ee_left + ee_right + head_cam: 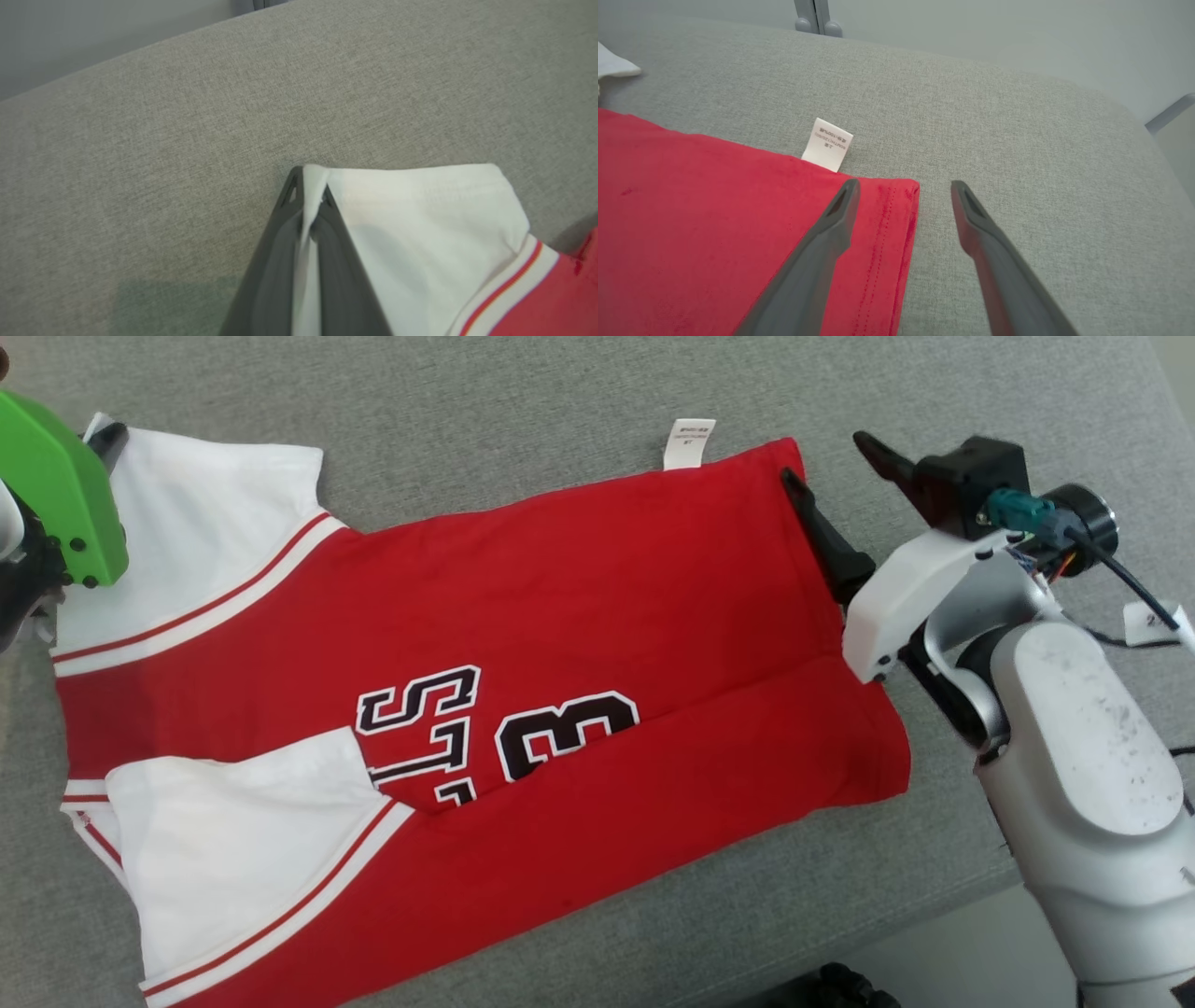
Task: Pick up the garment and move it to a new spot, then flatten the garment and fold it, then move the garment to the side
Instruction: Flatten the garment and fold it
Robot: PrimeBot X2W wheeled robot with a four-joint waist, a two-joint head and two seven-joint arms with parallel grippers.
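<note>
In the head view, you have the red-and-white cotton jersey [579, 616] with black-outlined lettering spread across the grey woven fabric surface [467, 392]. Its near long edge is already turned up over the lower part of the print, and the near white sleeve is laid inward. The left gripper [107, 435], under its green plastic cover [61, 485], sits at the far white sleeve [215, 513]. The right gripper [824, 459] hovers at the far right corner, close to the small white care label [689, 443]. In the left wrist view, the two dark fingers are pinched together on the white sleeve edge, with cloth caught between them up to the tips, so that hand is grasping the jersey. In the right wrist view, the jaws stand wide apart and hold nothing: one finger [822, 242] lies over the stitched red hem corner [901, 200], the other over bare surface just beside it. I judge you are in the folding step, setting up a two-handed grip on the far edge. The next move calls for lowering the right gripper so the hem corner goes between its fingers and closing it. Then raise both ends together and carry the far edge evenly towards the near side, so the cloth neither skews nor drags the first fold open.
</note>
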